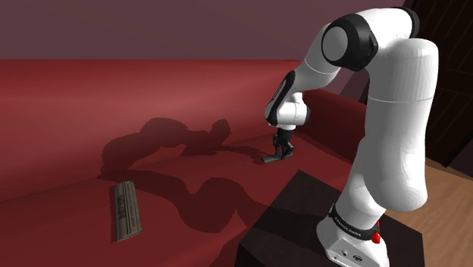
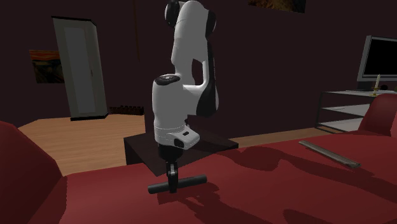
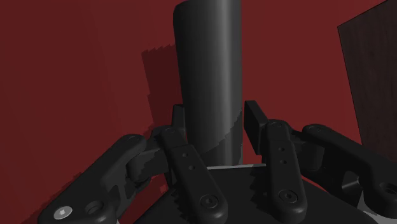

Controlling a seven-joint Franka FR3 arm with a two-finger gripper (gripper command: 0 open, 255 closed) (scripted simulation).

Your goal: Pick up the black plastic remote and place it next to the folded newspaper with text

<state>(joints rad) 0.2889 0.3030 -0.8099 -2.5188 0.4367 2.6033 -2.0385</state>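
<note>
Since the hand (image 2: 170,186) is clasping the remote (image 2: 194,179) mid-length, a slow, level lift off the sofa (image 2: 286,191) is looking safest against slipping.

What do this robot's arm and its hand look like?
The arm is thick, rounded, glossy white tubes with dark joint caps. Near its foot run a black band with white lettering and a red button. The gripper is mostly black, with two slim bolted fingers.

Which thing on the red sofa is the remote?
Look at the big red sofa, then at the black tool over its seat. The remote is the dark rounded bar clasped in it, unlike the flat striped newspaper lying apart.
</note>
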